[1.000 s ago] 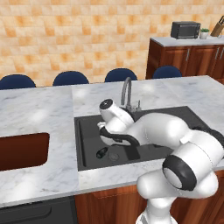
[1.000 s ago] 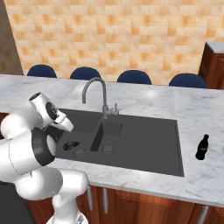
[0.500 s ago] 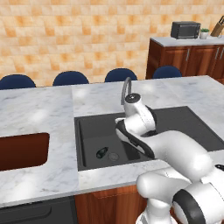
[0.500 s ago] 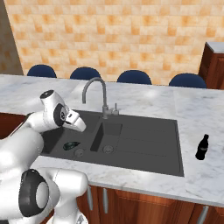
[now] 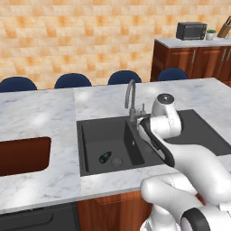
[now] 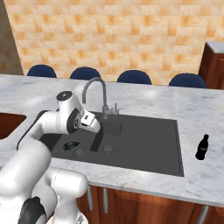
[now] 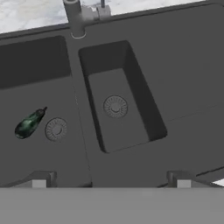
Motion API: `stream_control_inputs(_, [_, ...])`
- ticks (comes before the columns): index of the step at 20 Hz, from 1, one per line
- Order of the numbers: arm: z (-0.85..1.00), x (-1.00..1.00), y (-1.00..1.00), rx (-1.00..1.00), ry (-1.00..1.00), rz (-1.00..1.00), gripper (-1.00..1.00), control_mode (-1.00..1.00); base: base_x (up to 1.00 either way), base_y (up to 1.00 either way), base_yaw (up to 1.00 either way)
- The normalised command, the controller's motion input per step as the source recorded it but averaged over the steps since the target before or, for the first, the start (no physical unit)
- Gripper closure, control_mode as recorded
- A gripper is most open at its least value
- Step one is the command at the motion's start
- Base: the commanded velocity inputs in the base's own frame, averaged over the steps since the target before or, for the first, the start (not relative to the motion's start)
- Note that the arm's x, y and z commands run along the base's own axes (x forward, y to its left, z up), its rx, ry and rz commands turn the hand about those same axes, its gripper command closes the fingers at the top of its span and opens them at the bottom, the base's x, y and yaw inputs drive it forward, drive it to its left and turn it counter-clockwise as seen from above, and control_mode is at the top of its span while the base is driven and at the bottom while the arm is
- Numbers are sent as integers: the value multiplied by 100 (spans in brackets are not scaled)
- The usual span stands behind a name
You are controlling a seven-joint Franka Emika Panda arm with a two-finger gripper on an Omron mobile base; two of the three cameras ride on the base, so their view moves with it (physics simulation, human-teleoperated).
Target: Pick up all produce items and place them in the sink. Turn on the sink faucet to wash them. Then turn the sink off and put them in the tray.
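Observation:
The small dark green vegetable (image 7: 29,123) lies on the floor of the sink's larger basin, just beside its round drain (image 7: 56,129); it is also seen in both base views (image 5: 104,157) (image 6: 70,145). My gripper (image 7: 111,181) hovers open above the black sink (image 5: 198,131), over the divider and the smaller basin, with nothing between its fingertips (image 7: 41,179). The grey gooseneck faucet (image 5: 131,97) (image 6: 94,87) stands at the sink's back rim, its base (image 7: 74,19) ahead of the hand, with no water running. The red-brown tray (image 5: 22,155) sits in the counter to the left.
A small black bottle (image 6: 201,147) stands on the marble counter right of the sink's drainboard (image 6: 148,140). Blue chair backs (image 5: 124,77) line the far side of the island. Brown cabinets with a microwave (image 5: 191,30) stand at the back right.
My hand has swung right, from low over the larger basin near the vegetable to above the sink's middle by the faucet. The vegetable has stayed in the basin.

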Motion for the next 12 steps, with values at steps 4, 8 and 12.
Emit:
stream_control_inputs(4, [6, 17, -24, 8, -20, 12, -100, -100, 0, 0, 0])
stream_control_inputs(8, [0, 10, -23, 0, -34, 11, -100, -100, 0, 0, 0])
stream_control_inputs(12, [1, 13, -24, 0, -37, 9, -100, -100, 0, 0, 0])
